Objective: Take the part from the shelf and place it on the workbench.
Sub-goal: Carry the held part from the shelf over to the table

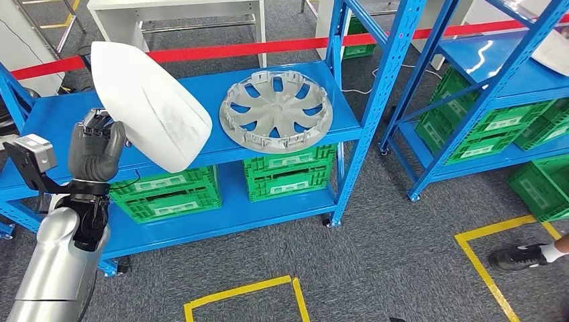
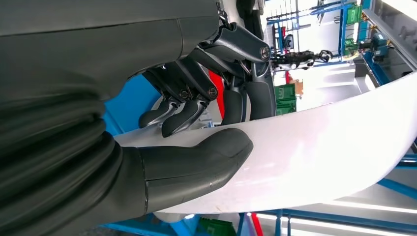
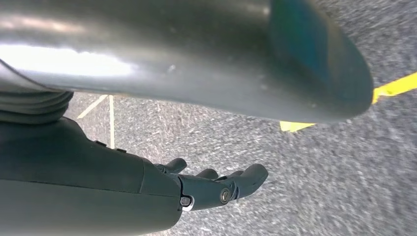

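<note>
The blue metal shelf (image 1: 282, 127) carries a grey plastic wheel cover (image 1: 276, 111). Above its left end, the smooth white moulded panel (image 1: 144, 100) is clamped in the left hand (image 1: 96, 151). The right hand (image 3: 216, 184) hangs over the floor, fingers loosely apart, empty.

The white part (image 2: 319, 147) is gripped by the left hand (image 2: 196, 142), thumb (image 2: 196, 164) pressed on one face, dark fingers (image 2: 177, 113) behind its edge.

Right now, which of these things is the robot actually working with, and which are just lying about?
Part of the job:
white part
left hand holding it
blue shelf

Just lying about:
grey wheel cover
green crates
red tape
</note>
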`<action>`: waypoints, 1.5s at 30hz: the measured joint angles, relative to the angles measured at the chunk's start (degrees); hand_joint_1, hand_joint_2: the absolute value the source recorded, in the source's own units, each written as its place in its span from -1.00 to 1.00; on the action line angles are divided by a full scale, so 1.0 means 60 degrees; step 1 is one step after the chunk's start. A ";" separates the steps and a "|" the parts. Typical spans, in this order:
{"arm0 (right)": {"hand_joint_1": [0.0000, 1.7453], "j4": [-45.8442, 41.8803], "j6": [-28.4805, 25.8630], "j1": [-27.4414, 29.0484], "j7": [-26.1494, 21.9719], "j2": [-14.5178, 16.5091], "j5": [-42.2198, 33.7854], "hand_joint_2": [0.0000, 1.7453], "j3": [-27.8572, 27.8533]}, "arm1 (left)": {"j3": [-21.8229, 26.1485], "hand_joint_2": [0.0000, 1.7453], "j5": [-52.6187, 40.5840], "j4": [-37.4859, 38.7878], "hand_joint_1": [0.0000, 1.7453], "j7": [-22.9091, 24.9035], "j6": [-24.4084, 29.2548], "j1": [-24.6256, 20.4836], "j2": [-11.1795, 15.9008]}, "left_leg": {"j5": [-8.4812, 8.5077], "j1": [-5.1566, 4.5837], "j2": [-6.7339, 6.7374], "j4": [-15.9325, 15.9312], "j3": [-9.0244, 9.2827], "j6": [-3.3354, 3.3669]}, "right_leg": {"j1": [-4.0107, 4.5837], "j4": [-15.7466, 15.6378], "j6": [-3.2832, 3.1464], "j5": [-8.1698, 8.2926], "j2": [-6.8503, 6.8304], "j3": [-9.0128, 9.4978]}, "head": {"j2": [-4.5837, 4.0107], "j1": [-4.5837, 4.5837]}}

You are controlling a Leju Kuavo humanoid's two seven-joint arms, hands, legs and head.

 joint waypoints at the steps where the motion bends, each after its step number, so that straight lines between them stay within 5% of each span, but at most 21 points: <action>1: -1.00 0.0000 0.0000 -0.0010 0.0000 -0.0002 -0.0001 -1.00 0.0000 | -0.0001 1.00 0.0000 -0.0019 1.00 0.0000 0.0000 0.0007 0.0001 | 0.0068 -0.0028 -0.0005 0.0045 -0.0118 -0.0023 | 0.0048 -0.0687 -0.0091 0.0034 0.0002 0.0525 | 0.0000 0.0000; 3: -1.00 0.0000 0.0001 -0.0029 -0.0005 -0.0006 -0.0002 -1.00 0.0000 | -0.0002 1.00 -0.0003 -0.0067 1.00 0.0000 0.0000 0.0012 0.0006 | 0.0207 -0.0057 -0.0004 0.0089 -0.0242 -0.0102 | 0.0123 -0.1741 -0.0223 -0.0096 0.0009 0.1224 | 0.0000 -0.0005; 6: -1.00 0.0000 0.0004 -0.0035 -0.0003 -0.0003 -0.0005 -1.00 -0.0005 | -0.0007 1.00 -0.0005 -0.0096 1.00 -0.0006 -0.0003 0.0020 0.0016 | 0.0384 -0.0038 -0.0006 0.0060 -0.0293 -0.0265 | 0.0135 -0.2069 -0.0355 -0.0011 -0.0006 0.1249 | 0.0000 0.0032; 8: -1.00 0.0000 0.0004 -0.0044 -0.0010 0.0005 -0.0007 -1.00 -0.0010 | -0.0008 1.00 -0.0007 -0.0098 1.00 -0.0008 -0.0010 0.0026 0.0041 | -0.0043 -0.0017 -0.0017 0.0343 -0.0433 -0.0397 | 0.0079 -0.2132 -0.0481 0.0217 -0.0048 0.1090 | 0.0000 0.0028; 11: -1.00 0.0000 0.0015 -0.0033 -0.0059 0.0009 0.0032 -1.00 -0.0017 | -0.0008 1.00 -0.0001 -0.0125 1.00 -0.0006 -0.0019 0.0036 0.0103 | -0.1347 0.0069 -0.0014 0.1809 -0.0785 -0.0582 | 0.0041 -0.2147 -0.0534 0.0567 -0.0078 0.0701 | 0.0000 0.0006; 13: -1.00 0.0000 0.0040 -0.0027 -0.0093 0.0009 0.0093 -1.00 -0.0018 | -0.0006 1.00 0.0030 -0.0169 1.00 0.0016 -0.0021 0.0075 0.0175 | -0.1403 0.0130 -0.0012 0.2520 -0.0727 -0.0670 | 0.0021 -0.2130 -0.0496 0.0812 -0.0096 0.0378 | 0.0000 0.0007; 16: -1.00 -0.0001 0.0066 -0.0031 -0.0073 0.0008 0.0164 -1.00 -0.0018 | 0.0005 1.00 0.0140 -0.0303 1.00 0.0078 -0.0044 0.0128 0.0299 | -0.0778 0.0191 -0.0011 0.1565 0.0335 -0.0727 | -0.0031 -0.2067 -0.0367 0.1145 -0.0113 -0.0074 | 0.0000 0.0005; 18: -1.00 -0.0001 0.0069 -0.0036 -0.0044 0.0006 0.0181 -1.00 -0.0018 | 0.0018 1.00 0.0228 -0.0417 1.00 0.0118 -0.0094 0.0138 0.0342 | -0.0977 0.0164 -0.0027 0.0301 0.1199 -0.0648 | -0.0034 -0.2030 -0.0239 0.1348 -0.0123 -0.0240 | 0.0000 0.0014; 20: -1.00 -0.0001 0.0070 -0.0037 -0.0036 0.0005 0.0199 -1.00 -0.0018 | 0.0035 1.00 0.0324 -0.0478 1.00 0.0145 -0.0151 0.0161 0.0386 | -0.1136 0.0103 -0.0037 -0.0216 0.1419 -0.0464 | -0.0028 -0.2087 -0.0105 0.1573 -0.0129 -0.0285 | 0.0000 0.0019; 22: -1.00 -0.0001 0.0075 -0.0021 -0.0009 0.0005 0.0224 -1.00 -0.0018 | 0.0056 1.00 0.0410 -0.0484 1.00 0.0159 -0.0197 0.0194 0.0419 | -0.0953 0.0107 0.0004 -0.0199 0.1244 -0.0241 | -0.0059 -0.2084 0.0012 0.1582 -0.0114 -0.0342 | 0.0000 0.0015; 23: -1.00 0.0000 0.0079 -0.0013 0.0006 0.0007 0.0232 -1.00 -0.0018 | 0.0066 1.00 0.0433 -0.0486 1.00 0.0163 -0.0210 0.0204 0.0425 | -0.0839 0.0114 0.0027 -0.0207 0.1145 -0.0139 | -0.0074 -0.1893 0.0053 0.1303 -0.0103 -0.0422 | 0.0000 0.0017; 26: -1.00 0.0000 0.0085 -0.0026 0.0005 0.0015 0.0241 -1.00 -0.0018 | 0.0081 1.00 0.0459 -0.0491 1.00 0.0171 -0.0217 0.0218 0.0430 | -0.0440 0.0090 0.0050 -0.0192 0.0718 0.0015 | -0.0066 -0.0287 0.0107 -0.0189 -0.0071 -0.0809 | 0.0000 0.0021; 27: -1.00 0.0000 0.0084 -0.0037 0.0001 0.0014 0.0243 -1.00 -0.0018 | 0.0083 1.00 0.0461 -0.0490 1.00 0.0172 -0.0218 0.0230 0.0431 | -0.0307 0.0072 0.0047 -0.0170 0.0543 0.0022 | -0.0055 0.0284 0.0108 -0.0421 -0.0064 -0.0870 | 0.0000 0.0021; 29: -1.00 0.0000 0.0084 -0.0051 0.0000 0.0013 0.0246 -1.00 -0.0018 | 0.0083 1.00 0.0462 -0.0488 1.00 0.0176 -0.0220 0.0253 0.0431 | -0.0074 0.0040 0.0043 -0.0096 0.0172 0.0013 | -0.0022 0.0690 0.0062 -0.0185 -0.0056 -0.0630 | 0.0000 0.0020; 30: -1.00 0.0000 0.0084 -0.0053 0.0000 0.0013 0.0246 -1.00 -0.0018 | 0.0083 1.00 0.0462 -0.0489 1.00 0.0179 -0.0221 0.0259 0.0431 | 0.0028 0.0027 0.0041 -0.0049 -0.0003 -0.0003 | 0.0001 0.0420 0.0009 0.0078 -0.0051 -0.0278 | 0.0000 0.0021; 33: -1.00 -0.0003 0.0086 -0.0076 -0.0019 -0.0001 0.0249 -1.00 -0.0018 | 0.0085 1.00 0.0460 -0.0507 1.00 0.0194 -0.0222 0.0250 0.0438 | 0.0292 -0.0008 0.0058 0.0064 -0.0352 -0.0104 | 0.0107 -0.1475 -0.0192 -0.0018 -0.0033 0.1167 | 0.0000 0.0015; 35: -1.00 -0.0004 0.0085 -0.0088 -0.0024 -0.0009 0.0246 -1.00 -0.0018 | 0.0086 1.00 0.0451 -0.0512 1.00 0.0197 -0.0225 0.0231 0.0455 | 0.0465 0.0003 0.0080 0.0035 -0.0403 -0.0218 | 0.0175 -0.2118 -0.0239 -0.0231 -0.0028 0.1488 | 0.0000 0.0026; 38: -1.00 -0.0001 0.0056 -0.0092 -0.0006 0.0009 0.0166 -1.00 -0.0036 | 0.0079 1.00 0.0393 -0.0440 1.00 0.0197 -0.0270 0.0174 0.0480 | 0.0320 0.0029 0.0067 0.0129 -0.0521 -0.0389 | 0.0127 -0.2206 -0.0371 0.0086 -0.0072 0.1268 | 0.0000 0.0017; 42: -1.00 0.0000 0.0025 -0.0094 -0.0016 0.0024 0.0104 -1.00 -0.0076 | 0.0038 1.00 0.0325 -0.0207 1.00 0.0195 -0.0301 -0.0081 0.0467 | -0.1342 0.0099 0.0052 0.1982 -0.0943 -0.0588 | 0.0074 -0.2227 -0.0471 0.0598 -0.0127 0.0726 | 0.0000 -0.0037; 43: -1.00 0.0000 0.0026 -0.0092 -0.0017 0.0027 0.0107 -1.00 -0.0077 | 0.0026 1.00 0.0312 -0.0151 1.00 0.0187 -0.0301 -0.0108 0.0462 | -0.1378 0.0115 0.0052 0.2402 -0.0920 -0.0622 | 0.0068 -0.2220 -0.0459 0.0730 -0.0132 0.0566 | 0.0000 -0.0036; 45: -1.00 0.0000 0.0032 -0.0088 -0.0020 0.0036 0.0125 -1.00 -0.0077 | 0.0000 1.00 0.0281 -0.0075 1.00 0.0172 -0.0299 -0.0117 0.0460 | -0.0910 0.0145 0.0053 0.2430 -0.0495 -0.0658 | 0.0048 -0.2193 -0.0411 0.0988 -0.0132 0.0226 | 0.0000 -0.0037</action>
